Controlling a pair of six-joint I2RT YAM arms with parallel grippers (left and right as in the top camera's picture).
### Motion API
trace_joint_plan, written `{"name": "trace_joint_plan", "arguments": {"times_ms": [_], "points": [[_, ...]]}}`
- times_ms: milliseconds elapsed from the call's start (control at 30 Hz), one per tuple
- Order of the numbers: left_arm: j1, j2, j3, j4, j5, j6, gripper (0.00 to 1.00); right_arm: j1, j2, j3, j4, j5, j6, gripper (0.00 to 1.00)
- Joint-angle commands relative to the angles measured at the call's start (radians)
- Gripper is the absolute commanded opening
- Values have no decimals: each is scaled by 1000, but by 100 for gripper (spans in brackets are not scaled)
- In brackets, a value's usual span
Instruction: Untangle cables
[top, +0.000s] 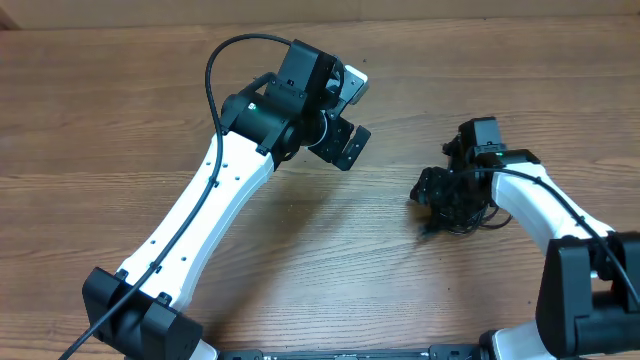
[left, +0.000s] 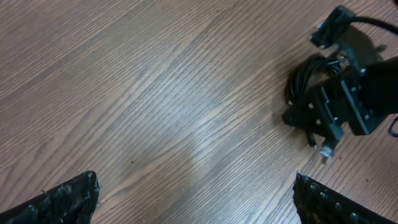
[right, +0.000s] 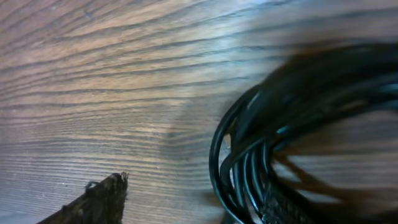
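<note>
Wood-grain tabletop (top: 120, 110) fills the whole scene. Starting on your left, the left arm (top: 200, 210) reaches up across it, and the left fingers (top: 350, 145) are spread about as wide as they go with nothing between them. In the left wrist view you only get the two dark tips of the left fingers (left: 62, 199) poking in at the bottom corners, with bare wood in the gap. They're well apart from the cables (top: 465, 218), which sit right of centre in one loose black bunch flat on the wood. The right fingers (top: 432, 188) are down on top of that bunch, at its left edge. From the left wrist camera you can see the cables (left: 301, 78) looped behind the right arm's head, with one small pale-tipped plug (left: 326, 149) sticking out below it. In the right wrist view the cables (right: 261, 124) curve round as several strands side by side, blurry towards the upper right. One of the right fingers (right: 99, 199) stands clear of the loop with bare wood between. The other is right in among the strands at the bottom edge. So that pair is parted, not clamped on anything.
</note>
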Motion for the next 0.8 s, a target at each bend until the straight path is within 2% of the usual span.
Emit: {"name": "trace_joint_plan", "arguments": {"times_ms": [0,67,167,267,400,567,667,767], "points": [[5,10,21,5,-12,-14,100,9,43,10,18,9,-12,66],[5,10,21,3,-13,-14,100,9,59,10,24,10,-13,65],[5,10,21,0,-13,-14,100,9,77,10,27,9,-12,58],[5,10,21,1,-13,-13,99,9,91,10,27,9,-13,40],[5,10,21,1,-13,-13,100,9,97,10,24,8,-12,5],[6,10,21,8,-7,-14,100,9,96,12,14,-39,-13,4],[6,10,21,9,-5,-28,99,6,90,23,13,-128,-29,4],[12,10,21,11,-4,-52,99,5,76,41,15,-260,-105,4]]}}
